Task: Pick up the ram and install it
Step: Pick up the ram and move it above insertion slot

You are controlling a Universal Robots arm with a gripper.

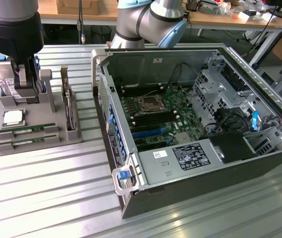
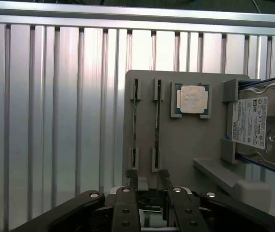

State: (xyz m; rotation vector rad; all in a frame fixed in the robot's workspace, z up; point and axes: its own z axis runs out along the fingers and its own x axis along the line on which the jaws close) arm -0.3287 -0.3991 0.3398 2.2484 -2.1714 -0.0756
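Two green ram sticks (image 1: 26,130) (image 1: 26,141) lie on edge in the slots of a grey holder tray (image 1: 36,148) at the exterior view's left. In the wrist view they run as thin parallel strips (image 2: 135,123) (image 2: 157,123). My gripper (image 1: 26,82) hangs above the tray's back part, behind the sticks and apart from them. Its black fingertips (image 2: 130,175) stand open with nothing between them, just past the sticks' near ends, as my gripper (image 2: 147,176) shows in the wrist view.
The tray also holds a square silver processor (image 2: 193,99), an upright hard drive (image 2: 258,125) and a card on edge (image 1: 69,106). An open computer case (image 1: 259,163) with its motherboard (image 1: 155,111) fills the exterior view's right on a ribbed metal table (image 1: 46,193).
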